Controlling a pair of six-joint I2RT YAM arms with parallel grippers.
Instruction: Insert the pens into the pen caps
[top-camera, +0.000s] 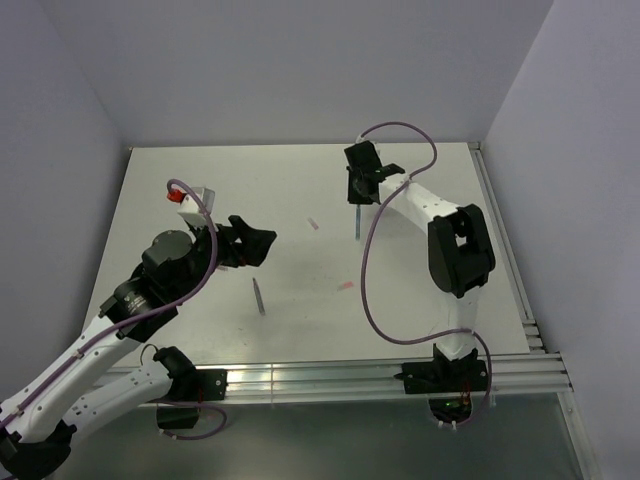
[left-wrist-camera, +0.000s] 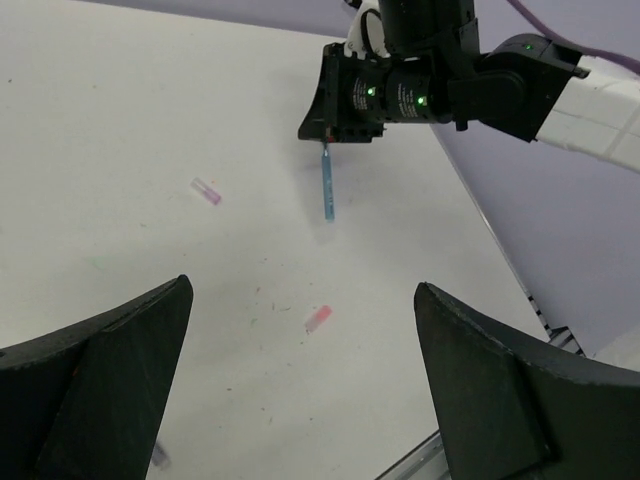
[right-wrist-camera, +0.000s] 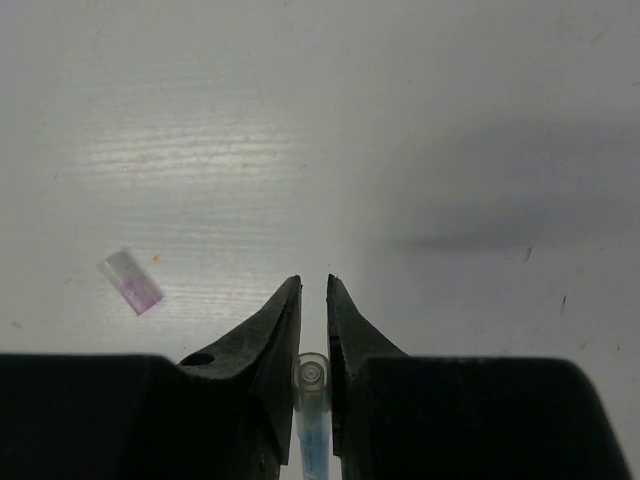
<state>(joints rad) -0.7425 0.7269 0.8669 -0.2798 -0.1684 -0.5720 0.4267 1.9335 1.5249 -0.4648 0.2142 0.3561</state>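
One held, others loose.
Blue pen (top-camera: 357, 218) upright in right gripper (right-wrist-camera: 312, 283); grey pen (top-camera: 259, 297) flat; pale cap (top-camera: 313, 224), pink cap (top-camera: 346, 286) apart.

My left gripper (left-wrist-camera: 300, 390) and right gripper (right-wrist-camera: 313, 300) are both matte black. The blue pen (left-wrist-camera: 327, 188) is translucent, beside a dark grey pen (top-camera: 259, 297). There is a pinkish-red cap (left-wrist-camera: 318, 318) and a clear cap (right-wrist-camera: 131, 282) tinted purple-pink at one end. The table (top-camera: 217, 207) is off-white, my cables (top-camera: 365, 270) purple.

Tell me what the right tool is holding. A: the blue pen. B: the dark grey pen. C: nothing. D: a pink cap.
A: the right tool is shut on the blue pen, which hangs down from it.
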